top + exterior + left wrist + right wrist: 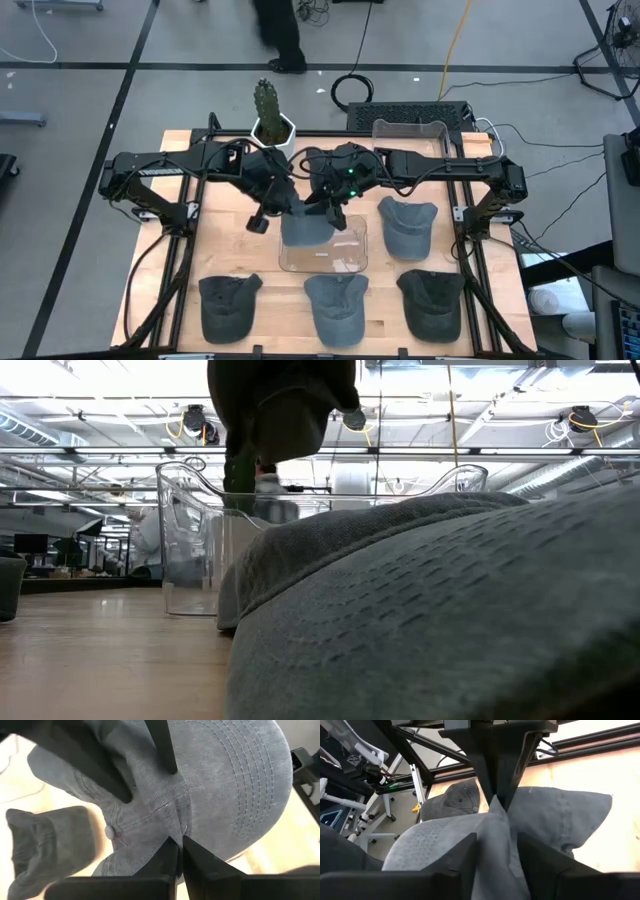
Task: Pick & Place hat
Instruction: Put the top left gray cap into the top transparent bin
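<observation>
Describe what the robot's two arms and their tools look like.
Both arms are matte black, jointed, with black cables alongside. The left tool and right tool each end in two dark, flat, tapering fingers. Small green lights glow on the right arm's wrist.

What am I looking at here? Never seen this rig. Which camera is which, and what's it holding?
Two robot arms share a wooden table. One camera looks straight down, one sits at table height, and each wrist carries one.

Four grey caps lie on the table: three in the near row and one on the right. There is also a clear bin and a potted cactus.

The left gripper is shut, pinching a fifth grey cap held over the bin. The right gripper straddles the same cap's fabric with its fingers apart.
</observation>
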{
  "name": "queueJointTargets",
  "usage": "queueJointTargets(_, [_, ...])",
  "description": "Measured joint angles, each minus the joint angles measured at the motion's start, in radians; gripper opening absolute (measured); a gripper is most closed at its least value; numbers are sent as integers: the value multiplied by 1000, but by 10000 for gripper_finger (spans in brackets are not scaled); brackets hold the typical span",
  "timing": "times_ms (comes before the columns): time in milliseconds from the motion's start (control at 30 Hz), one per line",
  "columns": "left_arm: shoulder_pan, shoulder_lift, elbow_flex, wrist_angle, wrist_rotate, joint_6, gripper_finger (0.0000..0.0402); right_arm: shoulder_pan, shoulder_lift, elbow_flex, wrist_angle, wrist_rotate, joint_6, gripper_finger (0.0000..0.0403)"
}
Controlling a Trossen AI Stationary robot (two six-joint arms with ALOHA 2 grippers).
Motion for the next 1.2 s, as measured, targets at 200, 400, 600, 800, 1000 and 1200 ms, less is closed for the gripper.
queueJointTargets(200, [0, 0, 0, 16, -15, -7, 7, 1, 0, 0, -4, -52, -13, 30])
queueJointTargets(400, [0, 0, 0, 24, -19, -30, 22, 8, 1, -27, 4, -49, -28, 8])
queueJointTargets(600, [0, 0, 0, 26, -21, -33, 6, 13, 1, -44, 5, -45, -55, 2])
queueJointTargets(800, [0, -1, 1, 39, -24, -37, 50, 16, 3, -46, -15, -12, -80, 1])
queueJointTargets(1000, [7, -40, 1, 32, -137, -64, 87, 15, -12, -47, -148, 44, -148, 1])
queueJointTargets(1200, [44, -133, 1, 32, -144, -177, 105, 11, -56, -47, -271, 237, -259, 0])
